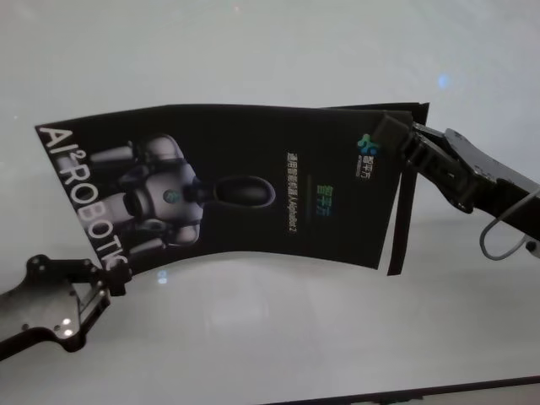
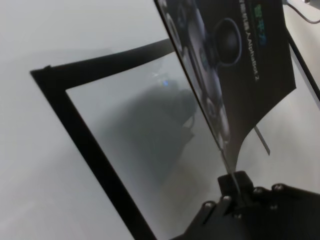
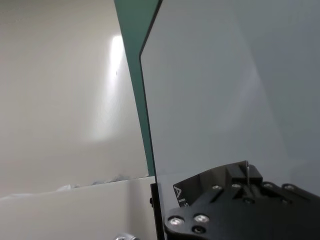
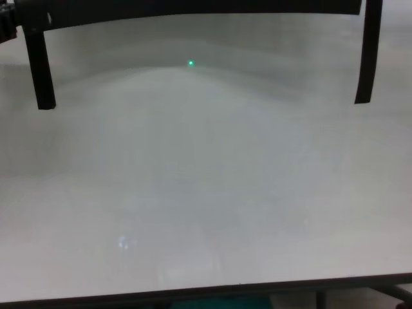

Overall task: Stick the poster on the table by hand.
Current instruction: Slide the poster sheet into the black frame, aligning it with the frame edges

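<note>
The poster (image 1: 253, 186), a black glossy sheet with a grey-white robot picture and white "AI²ROBOTIC" lettering, hangs in the air above the white table (image 1: 270, 337), bowed between both grippers. My left gripper (image 1: 108, 274) is shut on its near left corner by the lettering; the left wrist view shows the fingers (image 2: 235, 187) pinching the poster's edge (image 2: 240, 60). My right gripper (image 1: 396, 143) is shut on the far right edge. The right wrist view shows that gripper (image 3: 245, 177) clamped on the sheet's black edge.
A narrow black strip (image 1: 401, 219) on the table shows past the poster's right side. In the chest view two such strips (image 4: 38, 64) (image 4: 367, 58) lie flat on the table (image 4: 206, 193). The table's dark front edge (image 4: 206, 291) runs along the bottom.
</note>
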